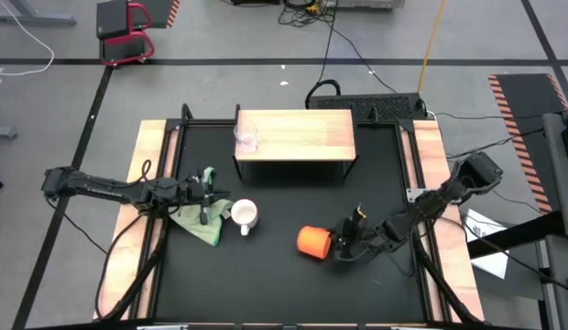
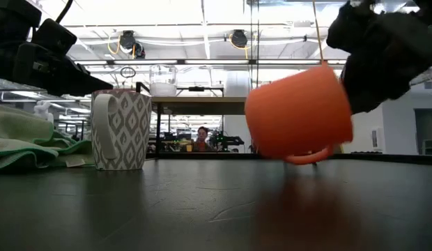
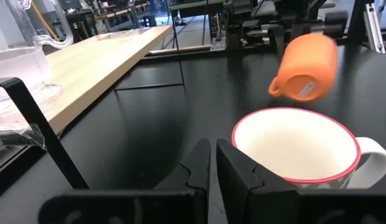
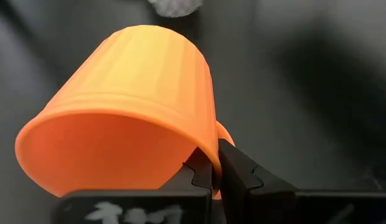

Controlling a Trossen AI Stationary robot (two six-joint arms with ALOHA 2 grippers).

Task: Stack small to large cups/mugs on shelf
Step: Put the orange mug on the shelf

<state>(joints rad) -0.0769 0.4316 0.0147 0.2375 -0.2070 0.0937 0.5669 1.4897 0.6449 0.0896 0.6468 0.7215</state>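
Orange mug [image 4: 127, 93], rim pinched by right hand [image 4: 213, 167] (seemingly off tabletop).

Overhead view: straight down on the whole table [image 1: 284, 275]. Low view: level with the tabletop, facing the room behind. Each wrist view looks forward past its own fingers at close range. The orange mug [image 1: 312, 240] appears in all four views, frame-filling in the right wrist view.
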